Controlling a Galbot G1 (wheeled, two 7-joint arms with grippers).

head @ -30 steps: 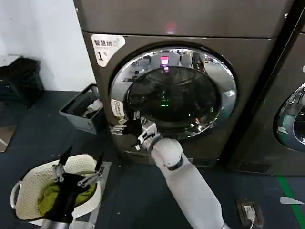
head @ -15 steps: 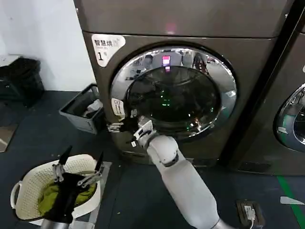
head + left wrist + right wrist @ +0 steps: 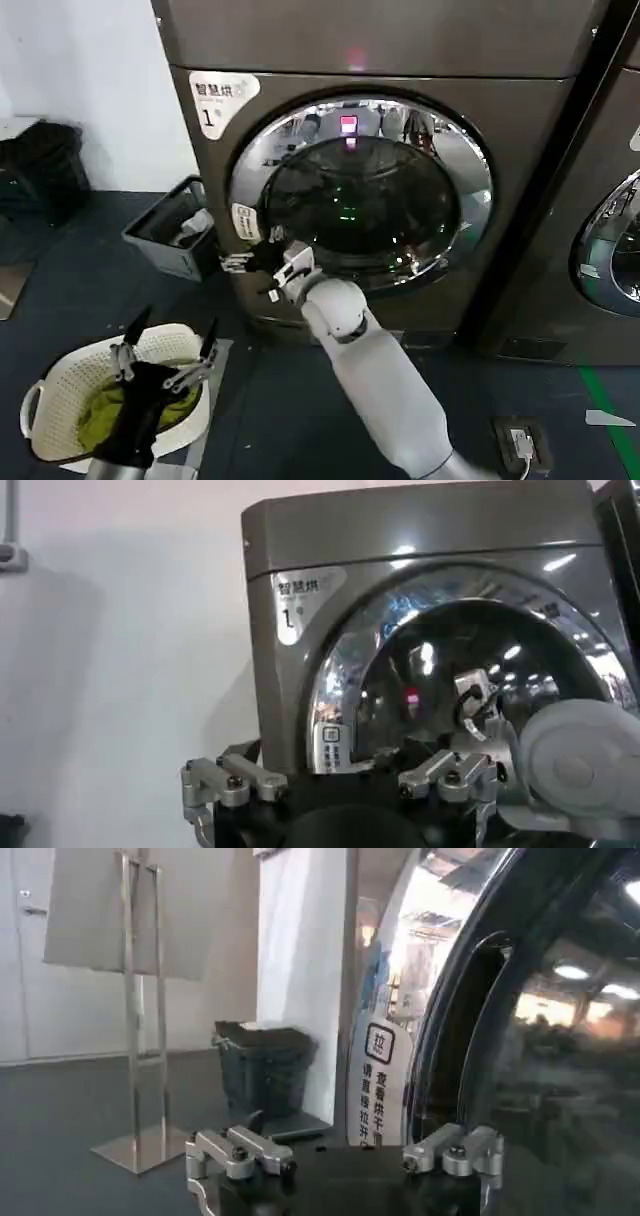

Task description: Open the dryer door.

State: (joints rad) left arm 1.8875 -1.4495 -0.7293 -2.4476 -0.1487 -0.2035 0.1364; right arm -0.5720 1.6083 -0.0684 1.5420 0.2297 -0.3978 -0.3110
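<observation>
Right gripper (image 3: 262, 266), fingers spread, holding nothing, sits at dryer door (image 3: 445, 215) left chrome rim; I judge door shut, pull not begun. Left gripper (image 3: 165, 352) open, parked over laundry basket (image 3: 45, 410).

My right arm (image 3: 375, 385) covers the lower-left rim of the dryer door (image 3: 360, 195); contact with my right gripper (image 3: 262, 262) is indiscernible.
</observation>
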